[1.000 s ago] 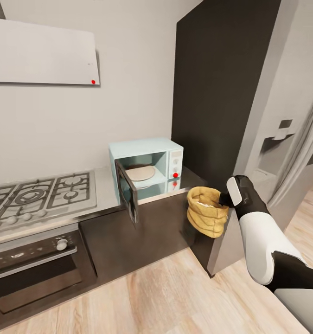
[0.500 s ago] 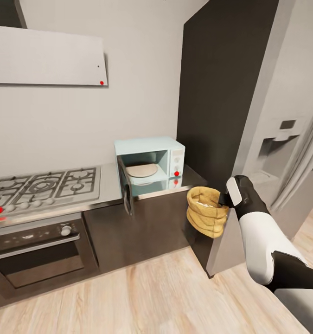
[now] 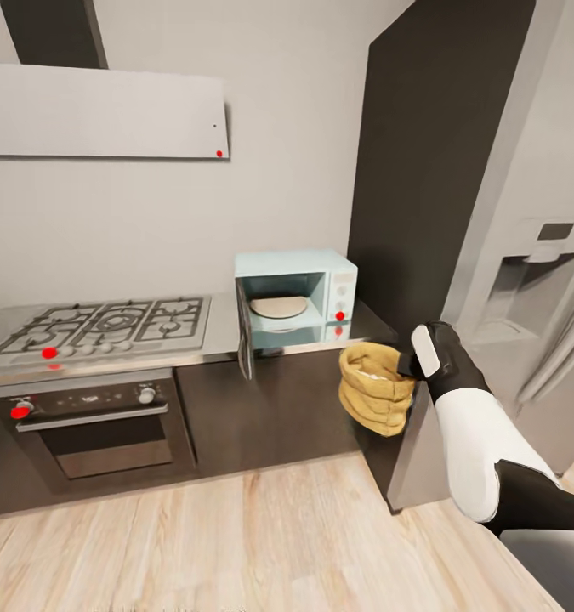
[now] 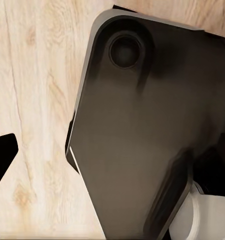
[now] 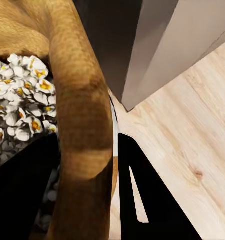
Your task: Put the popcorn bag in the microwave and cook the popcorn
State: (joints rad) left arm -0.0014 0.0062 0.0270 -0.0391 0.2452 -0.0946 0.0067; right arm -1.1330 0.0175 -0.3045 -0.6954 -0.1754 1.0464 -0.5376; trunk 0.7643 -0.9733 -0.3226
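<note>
The tan popcorn bag point(image 3: 370, 388) hangs in the air in front of the dark cabinets, below and to the right of the microwave. My right gripper point(image 3: 406, 366) is shut on its rolled rim. Up close, the rim point(image 5: 85, 125) sits between the two black fingers point(image 5: 142, 195), and white popped kernels point(image 5: 20, 107) fill the bag. The pale blue microwave point(image 3: 297, 294) stands on the grey countertop point(image 3: 222, 321) with its door point(image 3: 244, 342) swung open and a round plate inside. A black fingertip point(image 4: 2, 157) of the left gripper shows over the wooden floor.
A gas hob point(image 3: 108, 326) and built-in oven point(image 3: 99, 425) lie left of the microwave. A tall dark cabinet point(image 3: 431, 170) and a grey fridge point(image 3: 533, 280) stand to the right. The robot's dark base point(image 4: 142, 140) is beneath the left wrist. Wooden floor point(image 3: 235, 544) stretches in front.
The camera has swung and backed off, so the hob, oven and microwave slid right and look more frontal. The right gripper and bag kept their place in the view.
</note>
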